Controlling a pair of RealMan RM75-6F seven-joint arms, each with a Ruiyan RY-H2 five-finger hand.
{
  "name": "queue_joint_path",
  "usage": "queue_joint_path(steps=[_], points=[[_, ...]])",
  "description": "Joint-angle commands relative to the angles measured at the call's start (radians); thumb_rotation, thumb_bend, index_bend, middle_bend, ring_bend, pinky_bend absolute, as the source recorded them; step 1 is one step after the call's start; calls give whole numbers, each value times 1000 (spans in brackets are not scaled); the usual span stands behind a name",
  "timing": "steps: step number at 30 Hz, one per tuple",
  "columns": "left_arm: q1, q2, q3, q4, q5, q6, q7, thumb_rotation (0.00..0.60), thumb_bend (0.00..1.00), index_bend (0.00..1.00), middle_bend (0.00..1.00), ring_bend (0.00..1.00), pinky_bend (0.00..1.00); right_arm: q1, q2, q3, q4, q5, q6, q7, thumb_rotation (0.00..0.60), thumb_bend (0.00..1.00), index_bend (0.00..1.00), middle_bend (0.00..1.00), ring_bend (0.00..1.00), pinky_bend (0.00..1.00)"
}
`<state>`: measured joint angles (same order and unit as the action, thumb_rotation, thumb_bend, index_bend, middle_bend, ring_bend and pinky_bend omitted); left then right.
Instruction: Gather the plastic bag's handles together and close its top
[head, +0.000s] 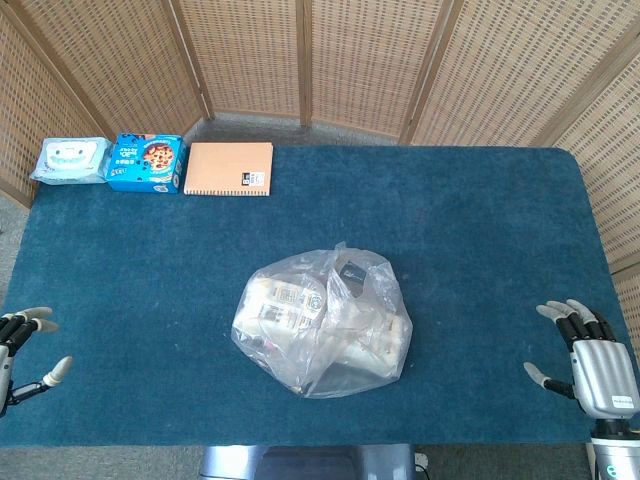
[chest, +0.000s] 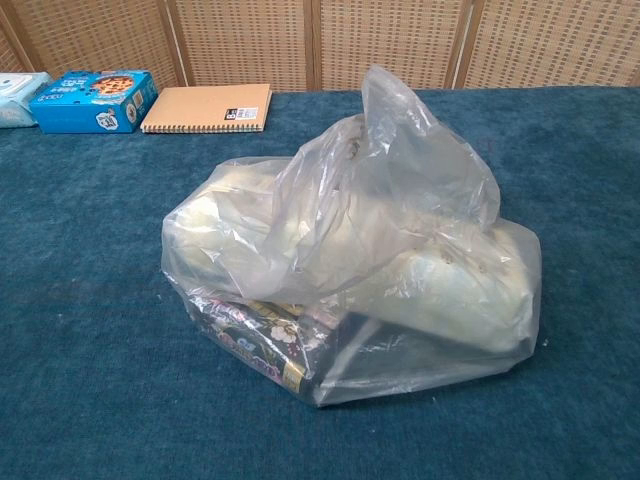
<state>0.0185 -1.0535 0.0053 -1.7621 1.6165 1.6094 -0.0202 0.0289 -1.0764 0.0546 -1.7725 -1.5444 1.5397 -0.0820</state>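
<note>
- The plastic bag (head: 322, 322) sits near the middle of the blue table (head: 470, 230), a little toward the robot's edge; it is clear and bulges with packaged goods.
- In the chest view the bag's (chest: 350, 270) top stands up as a loose, crumpled flap of film, tilted and not drawn together; dark printed packs show through its lower wall and pale ones above.
- The left hand (head: 22, 352) shows at the left edge of the head view, by the table's near corner, well apart from the bag. Its fingers are spread, thumb held away from the rest, and it holds nothing.
- The right hand (head: 588, 355) is by the opposite near corner, also well apart from the bag. Its fingers are spread apart and empty.
- The bag lies between the two hands, roughly midway, touched by neither.
- Neither hand shows in the chest view.
- Along the far left edge of the table lie a pale wipes packet (head: 69, 160), a blue box (head: 146, 163) just beside it, and a tan spiral notebook (head: 229, 169) next in the row.
- A woven screen (head: 330, 55) stands behind the table.
</note>
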Motion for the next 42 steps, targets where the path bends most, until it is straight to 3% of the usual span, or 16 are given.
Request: queue_joint_path(steps=[1, 12, 20, 28, 35, 42], points=[[-12, -1, 5, -4, -8, -30, -7, 0, 178, 395, 302, 283, 261, 1, -3, -1, 4, 4, -5, 2, 546, 188, 239, 233, 165, 157], [-65, 17, -4, -26, 0, -97, -78, 0, 173, 395, 302, 284, 257, -6, 2, -4, 13, -3, 8, 18, 543, 188, 239, 233, 165, 157], [-230, 111, -28, -117, -40, -357, -302, 0, 164, 395, 302, 284, 256, -13, 4, -4, 24, 6, 10, 34, 545, 188, 239, 233, 165, 156], [-411, 126, -83, -162, -57, -576, -552, 0, 162, 395, 302, 283, 258, -20, 10, -3, 32, 19, 12, 44, 546, 188, 239, 233, 166, 157], [-552, 74, -131, -154, -88, -721, -534, 0, 162, 395, 302, 284, 259, -25, 5, 1, 49, 29, 17, 61, 544, 188, 239, 233, 165, 156], [-687, -15, -178, -129, -185, -849, -384, 0, 161, 395, 302, 284, 259, -30, 4, 4, 60, 33, 23, 76, 545, 188, 239, 233, 165, 157]])
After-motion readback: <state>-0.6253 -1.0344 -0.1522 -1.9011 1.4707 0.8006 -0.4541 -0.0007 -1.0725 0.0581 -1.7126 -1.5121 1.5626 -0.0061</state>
